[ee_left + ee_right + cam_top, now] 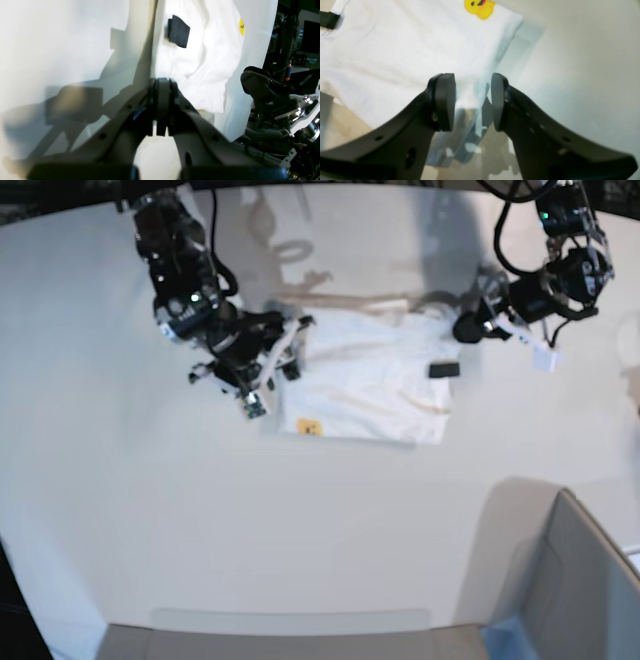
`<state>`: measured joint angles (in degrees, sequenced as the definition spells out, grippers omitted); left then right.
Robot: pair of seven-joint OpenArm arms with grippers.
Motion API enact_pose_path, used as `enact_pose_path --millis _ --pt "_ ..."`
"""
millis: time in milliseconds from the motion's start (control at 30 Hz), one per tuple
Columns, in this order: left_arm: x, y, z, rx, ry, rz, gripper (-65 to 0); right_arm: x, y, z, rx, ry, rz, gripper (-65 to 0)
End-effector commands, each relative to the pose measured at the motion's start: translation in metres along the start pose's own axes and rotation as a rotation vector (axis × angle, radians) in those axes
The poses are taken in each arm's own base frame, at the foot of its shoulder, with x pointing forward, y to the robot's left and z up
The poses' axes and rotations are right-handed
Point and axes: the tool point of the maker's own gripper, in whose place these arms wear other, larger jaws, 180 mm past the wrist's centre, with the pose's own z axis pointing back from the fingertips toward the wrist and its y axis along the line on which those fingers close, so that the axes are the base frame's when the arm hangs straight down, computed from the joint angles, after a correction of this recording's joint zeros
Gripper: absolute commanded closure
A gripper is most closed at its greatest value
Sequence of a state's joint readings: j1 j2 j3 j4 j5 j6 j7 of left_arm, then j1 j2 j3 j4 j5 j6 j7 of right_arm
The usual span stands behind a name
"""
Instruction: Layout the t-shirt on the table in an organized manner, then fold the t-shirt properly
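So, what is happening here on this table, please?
A two-armed robot is working on a white t-shirt lying partly folded on the table. The right end effector is open above the shirt's edge, near the yellow print. The left end effector is shut and holds the shirt's edge, near the side with the black tag.

bright overhead light, table (200, 510) glares white — wrist views soft, blurred at edges; dark arm shadows on left wrist view, bg dim.
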<state>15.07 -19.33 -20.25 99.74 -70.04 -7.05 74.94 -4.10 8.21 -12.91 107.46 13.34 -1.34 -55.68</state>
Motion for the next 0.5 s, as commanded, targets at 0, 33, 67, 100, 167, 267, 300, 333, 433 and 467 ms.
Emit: enact_pose_path --millis 0,33,67,100,167,267,300,333,433,467 --pt "0.004 -0.007 0.004 -0.020 -0.004 -0.008 0.0 0.010 -0.001 0.000 0.003 -0.034 0.001 -24.3" --pt "0.004 -0.007 0.004 -0.020 -0.004 -0.008 0.0 0.007 -0.003 -0.003 0.000 -0.022 -0.001 -24.3" --pt "0.004 -0.007 0.004 -0.020 -0.004 -0.008 0.0 0.004 -0.004 -0.006 -0.002 -0.010 -0.005 -24.3" --pt "0.004 -0.007 0.004 -0.020 -0.004 -0.008 0.0 -0.001 -0.006 -0.009 -0.004 0.006 -0.010 -24.3" --pt "0.003 -0.006 0.004 -0.018 -0.002 -0.006 0.0 -0.008 -0.009 -0.015 -0.008 0.033 -0.018 -24.3" --pt "0.003 -0.006 0.004 -0.018 -0.001 -0.006 0.0 -0.014 -0.011 -0.019 -0.012 0.054 -0.023 -24.3" --pt "0.003 -0.006 0.004 -0.018 -0.001 -0.006 0.0 -0.014 -0.011 -0.019 -0.012 0.055 -0.023 -24.3" --pt "0.003 -0.005 0.004 -0.016 -0.002 -0.006 0.0 -0.015 -0.011 -0.019 -0.011 0.055 -0.024 -24.3" --pt "0.006 -0.003 0.006 -0.010 -0.013 -0.003 0.0 -0.016 -0.011 -0.019 -0.012 0.057 -0.023 -24.3" --pt "0.006 0.000 0.006 0.001 -0.013 -0.002 0.0 -0.016 -0.011 -0.019 -0.012 0.057 -0.023 -24.3"
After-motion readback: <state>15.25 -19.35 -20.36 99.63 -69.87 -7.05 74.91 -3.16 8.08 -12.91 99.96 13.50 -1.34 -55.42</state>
